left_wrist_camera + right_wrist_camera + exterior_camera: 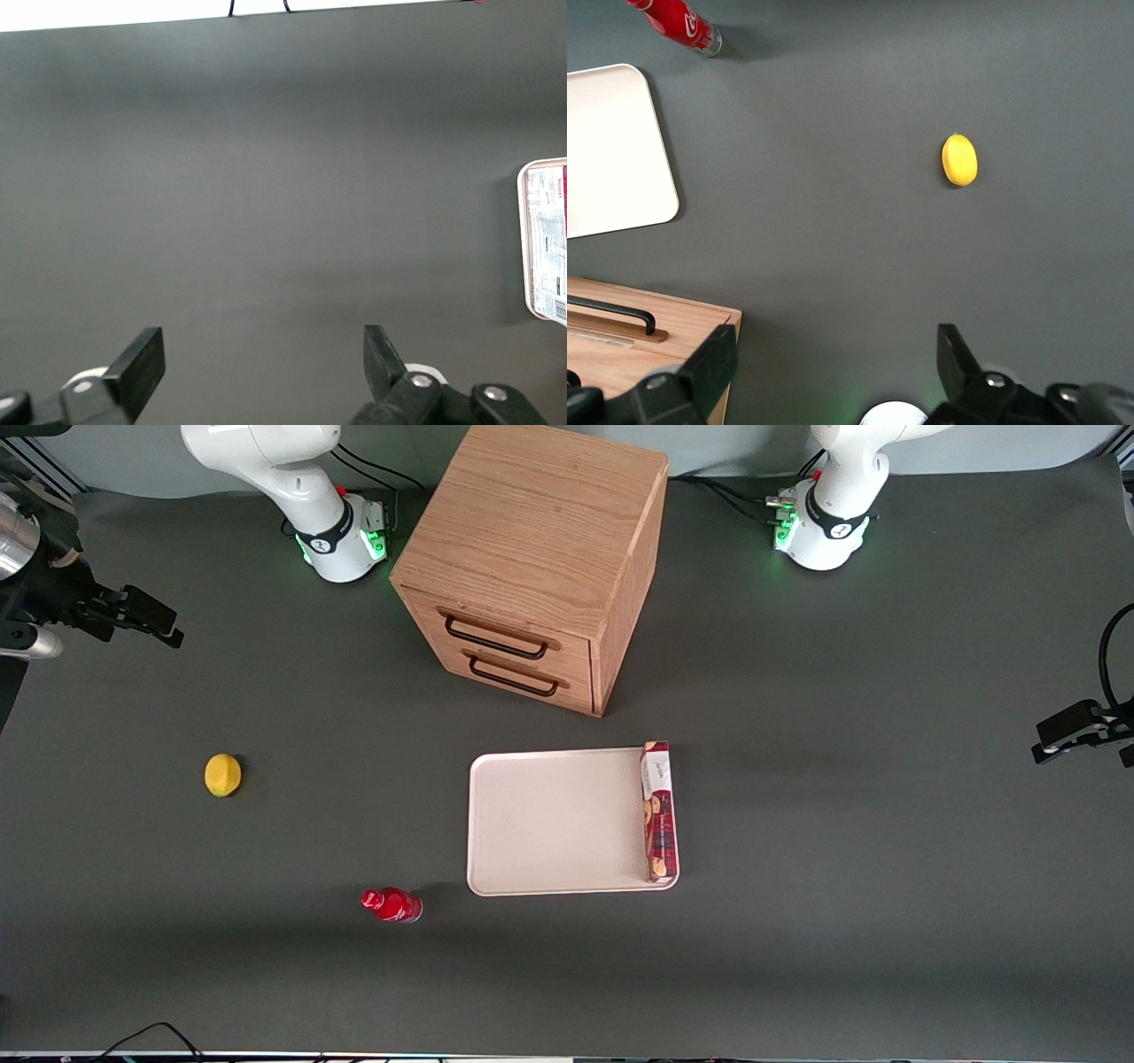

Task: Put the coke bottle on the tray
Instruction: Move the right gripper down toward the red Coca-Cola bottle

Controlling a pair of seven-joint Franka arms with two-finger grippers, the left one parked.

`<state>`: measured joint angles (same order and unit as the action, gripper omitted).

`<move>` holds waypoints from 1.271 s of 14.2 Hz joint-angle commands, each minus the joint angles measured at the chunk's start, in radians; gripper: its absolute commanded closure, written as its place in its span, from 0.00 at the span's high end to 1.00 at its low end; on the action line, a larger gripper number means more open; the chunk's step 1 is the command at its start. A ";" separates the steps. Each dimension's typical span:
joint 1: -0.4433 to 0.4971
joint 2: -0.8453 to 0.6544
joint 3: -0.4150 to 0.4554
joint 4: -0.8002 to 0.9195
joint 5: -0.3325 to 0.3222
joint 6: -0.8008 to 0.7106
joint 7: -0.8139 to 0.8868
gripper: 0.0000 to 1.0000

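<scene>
Red coke bottle lies off tray; open gripper hangs apart.

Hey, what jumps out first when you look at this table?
A big wooden two-drawer cabinet stands above a flat cream-white tray that carries a long red biscuit packet. The small red coke bottle lies beside the tray, near a yellow lemon; the right arm's open pincer hangs aside.

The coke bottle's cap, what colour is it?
Red, like the coke bottle itself; clearest in the front view. The gripper hangs open, far from it.
</scene>
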<state>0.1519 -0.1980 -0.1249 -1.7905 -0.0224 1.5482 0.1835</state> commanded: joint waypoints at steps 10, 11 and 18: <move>0.063 0.193 0.039 0.269 0.030 -0.039 -0.010 1.00; 0.063 0.274 0.060 0.357 0.045 -0.045 -0.009 1.00; 0.074 0.713 0.077 0.668 0.099 0.120 0.033 1.00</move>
<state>0.2220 0.4098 -0.0452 -1.2418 0.0624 1.6319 0.1969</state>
